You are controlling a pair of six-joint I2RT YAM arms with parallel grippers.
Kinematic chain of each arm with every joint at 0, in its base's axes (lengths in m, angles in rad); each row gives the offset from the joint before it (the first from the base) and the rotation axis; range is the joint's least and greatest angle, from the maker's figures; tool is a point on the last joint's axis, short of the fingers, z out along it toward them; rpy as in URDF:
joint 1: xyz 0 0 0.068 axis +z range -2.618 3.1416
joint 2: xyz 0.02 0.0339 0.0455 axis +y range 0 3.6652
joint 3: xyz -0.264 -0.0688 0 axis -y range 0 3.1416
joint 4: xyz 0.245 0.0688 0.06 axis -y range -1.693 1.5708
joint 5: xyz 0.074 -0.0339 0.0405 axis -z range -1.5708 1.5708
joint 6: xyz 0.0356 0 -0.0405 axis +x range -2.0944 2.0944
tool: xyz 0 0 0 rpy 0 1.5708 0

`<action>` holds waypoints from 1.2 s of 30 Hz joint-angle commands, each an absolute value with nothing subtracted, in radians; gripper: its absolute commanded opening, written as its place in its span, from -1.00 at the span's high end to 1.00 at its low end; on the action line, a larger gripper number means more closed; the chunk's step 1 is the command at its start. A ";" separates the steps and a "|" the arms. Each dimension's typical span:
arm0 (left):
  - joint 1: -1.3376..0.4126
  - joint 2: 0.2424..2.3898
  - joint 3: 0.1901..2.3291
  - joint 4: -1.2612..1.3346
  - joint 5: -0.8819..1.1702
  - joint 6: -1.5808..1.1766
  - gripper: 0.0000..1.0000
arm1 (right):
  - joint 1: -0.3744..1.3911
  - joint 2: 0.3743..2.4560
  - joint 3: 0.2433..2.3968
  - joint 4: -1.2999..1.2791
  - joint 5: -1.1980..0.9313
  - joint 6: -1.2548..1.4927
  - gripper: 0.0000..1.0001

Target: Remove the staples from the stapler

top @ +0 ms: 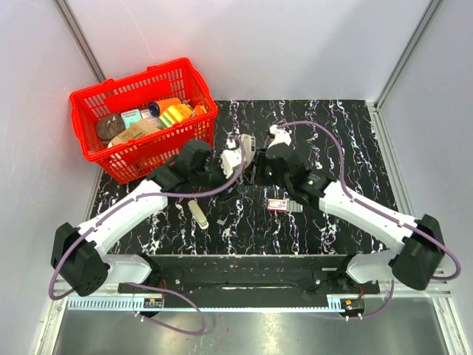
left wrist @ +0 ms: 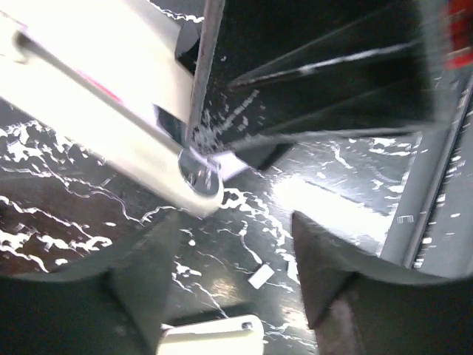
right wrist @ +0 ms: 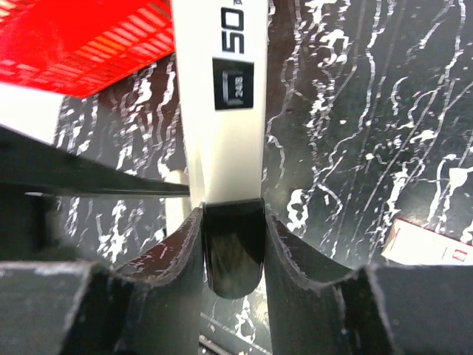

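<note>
Here, right jaws tight on the stapler [right wrist: 225,163], left jaws wide, red basket [top: 126,159] rim close alongside.

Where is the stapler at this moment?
In the top view, the stapler is near mid-table, just right of the red basket, its black end clamped by the right gripper.

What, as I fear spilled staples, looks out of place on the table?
A small pale sliver lies loose on the table, near the stapler that the right tool grips. It is too small to tell whether it is staples.
</note>
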State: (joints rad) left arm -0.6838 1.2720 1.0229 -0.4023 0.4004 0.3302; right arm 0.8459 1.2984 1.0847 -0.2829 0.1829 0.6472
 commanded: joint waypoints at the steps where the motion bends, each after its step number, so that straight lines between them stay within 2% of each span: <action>1: -0.586 1.229 1.130 -0.494 0.561 0.187 -0.46 | 0.787 1.391 1.170 -0.290 0.233 0.626 1.00; 4: -0.502 1.201 1.176 -0.517 0.551 0.153 -0.58 | 0.749 1.440 1.198 -0.298 0.207 0.606 1.00; 7: -0.411 1.183 1.264 -0.599 0.549 0.144 -0.97 | 0.710 1.515 1.250 -0.317 0.178 0.580 1.00; 11: -0.293 1.152 1.380 -0.748 0.554 0.175 -0.98 | 0.701 1.659 1.414 -0.392 0.189 0.517 1.00; 16: -0.227 1.112 1.370 -0.897 0.491 0.256 -0.98 | 0.701 1.847 1.555 -0.469 0.206 0.499 1.00; 33: -0.215 1.049 1.243 -0.936 0.405 0.291 -0.98 | 0.733 2.134 1.762 -0.595 0.201 0.502 1.00; 36: -0.215 1.048 1.230 -0.928 0.402 0.284 -0.98 | 0.745 2.154 1.756 -0.609 0.193 0.503 0.84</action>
State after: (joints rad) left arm -0.2203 1.0740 1.2411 -0.9504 0.4301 0.2813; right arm 0.7158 2.1395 1.7134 -0.5716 0.1928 0.5133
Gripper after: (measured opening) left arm 0.988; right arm 0.376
